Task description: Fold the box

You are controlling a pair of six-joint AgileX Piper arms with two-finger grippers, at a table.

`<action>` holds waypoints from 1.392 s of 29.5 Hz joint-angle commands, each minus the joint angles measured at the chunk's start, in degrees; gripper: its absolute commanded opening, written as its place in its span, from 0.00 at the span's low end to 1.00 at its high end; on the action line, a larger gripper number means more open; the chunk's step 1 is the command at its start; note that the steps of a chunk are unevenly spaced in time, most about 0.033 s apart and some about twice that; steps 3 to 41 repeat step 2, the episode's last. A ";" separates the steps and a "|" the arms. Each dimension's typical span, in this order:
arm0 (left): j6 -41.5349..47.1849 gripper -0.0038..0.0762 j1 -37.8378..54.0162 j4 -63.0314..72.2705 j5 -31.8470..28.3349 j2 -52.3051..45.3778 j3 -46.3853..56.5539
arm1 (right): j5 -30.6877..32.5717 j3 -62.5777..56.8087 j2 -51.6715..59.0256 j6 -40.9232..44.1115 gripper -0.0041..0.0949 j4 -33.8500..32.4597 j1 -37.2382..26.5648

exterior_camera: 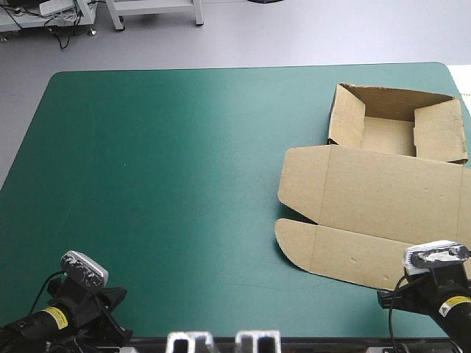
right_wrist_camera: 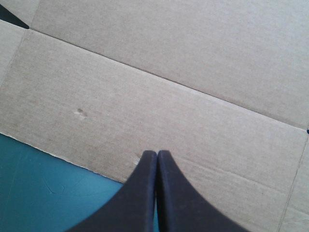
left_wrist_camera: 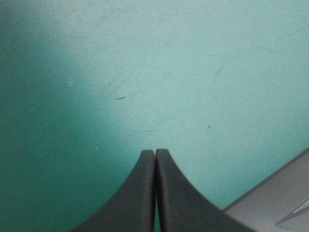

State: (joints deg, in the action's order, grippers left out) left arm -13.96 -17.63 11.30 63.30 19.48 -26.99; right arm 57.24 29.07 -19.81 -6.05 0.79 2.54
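Both black, fin-shaped fingers of the left pincer are pressed together into one pointed arch, holding nothing. Under and ahead of this pincer there is only the lightly scratched teal-green cover of the bench. The box, a cut sheet of brown corrugated board, lies well off to this pincer's right and apart from it. The box's far part stands as an open tray with raised walls. Its lid lies flat on the cover with rounded side flaps spread out, and it reaches toward the right pincer. The right pincer is likewise closed to an arch and empty. Its tips hang over the near border strip of the flat board, with bare cover beside them. A crease runs across the board ahead of the tips, and a small dent sits ahead and off to one side.
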 commanded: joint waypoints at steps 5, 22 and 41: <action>0.23 0.03 1.94 1.23 -2.96 0.58 -1.37 | -3.29 1.48 -0.32 -0.20 0.02 0.03 -1.52; 0.23 0.03 1.94 1.23 -2.96 0.58 -1.37 | -3.29 1.48 -0.32 -0.20 0.02 0.03 -1.52; 0.23 0.03 1.94 1.23 -2.96 0.58 -1.37 | -3.29 1.48 -0.32 -0.20 0.02 0.03 -1.52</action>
